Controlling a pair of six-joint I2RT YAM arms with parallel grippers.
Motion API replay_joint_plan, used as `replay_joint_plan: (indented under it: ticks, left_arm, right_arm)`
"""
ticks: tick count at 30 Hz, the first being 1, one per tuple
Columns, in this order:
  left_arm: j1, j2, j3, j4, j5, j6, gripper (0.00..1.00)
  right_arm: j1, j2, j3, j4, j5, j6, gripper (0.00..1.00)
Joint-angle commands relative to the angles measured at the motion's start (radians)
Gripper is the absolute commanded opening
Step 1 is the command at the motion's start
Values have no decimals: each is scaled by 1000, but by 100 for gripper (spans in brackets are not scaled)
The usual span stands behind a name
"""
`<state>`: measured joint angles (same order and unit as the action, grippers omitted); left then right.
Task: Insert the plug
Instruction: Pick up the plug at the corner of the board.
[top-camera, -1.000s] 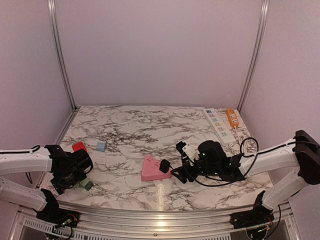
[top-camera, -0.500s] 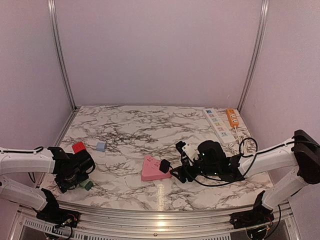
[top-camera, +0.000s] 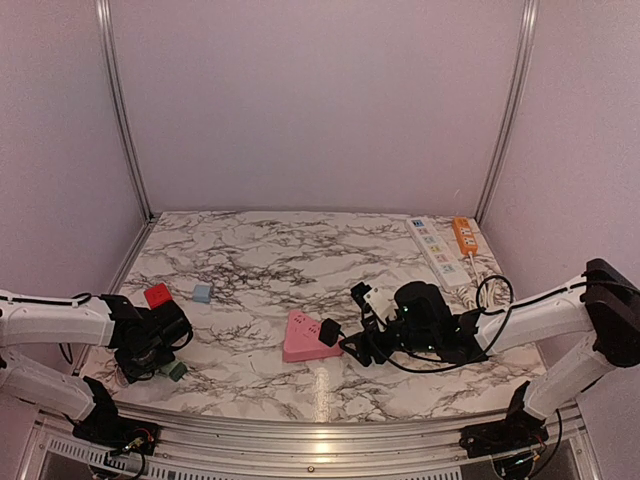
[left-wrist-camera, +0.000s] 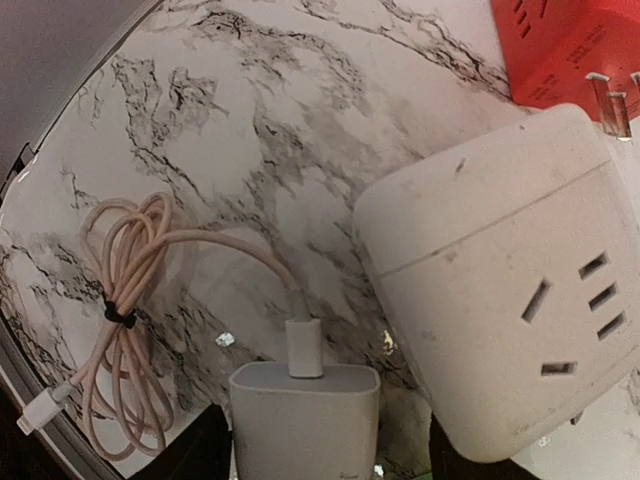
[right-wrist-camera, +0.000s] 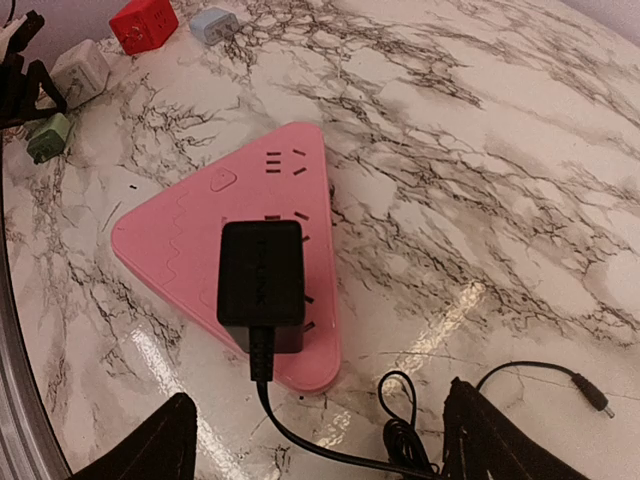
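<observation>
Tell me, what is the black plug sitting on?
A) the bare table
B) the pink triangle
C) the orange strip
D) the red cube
B: in the right wrist view the black plug sits flat on top of the pink triangle, not on the marble.

On the table (top-camera: 280, 250), seen from above, the triangular strip (top-camera: 300, 340) lies at 6 o'clock of the middle, with the adapter (top-camera: 329, 332) on its 3 o'clock corner. A long strip (top-camera: 437, 252) lies at 2 o'clock, a shorter strip (top-camera: 464, 236) just beside it at 3 o'clock. At 8 o'clock stands a cube socket (top-camera: 158, 295), a small block (top-camera: 202, 293) at its 3 o'clock; in the left wrist view a second cube (left-wrist-camera: 500, 300) has the charger (left-wrist-camera: 305, 420) at its 7 o'clock and a coiled cable (left-wrist-camera: 125, 300) at 9 o'clock.
</observation>
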<state>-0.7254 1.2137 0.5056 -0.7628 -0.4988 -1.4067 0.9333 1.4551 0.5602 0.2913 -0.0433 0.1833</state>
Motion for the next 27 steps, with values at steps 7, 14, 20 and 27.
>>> replay_joint_plan:
  ticks: [7,14,20,27]
  left_arm:
    - [6,-5,-2,-2,2,20,50]
    - [6,-51,-7,13,43,52,22]
    - [4,-136,11,12,69,101,0]
    - [-1,-292,67,12,102,206,0]
  right_arm:
    - [3,4,23,23,-3,6,79]
    - [3,5,23,22,-1,5,79]
    - [3,4,27,21,-3,4,79]
    - [4,-2,32,14,0,-2,79]
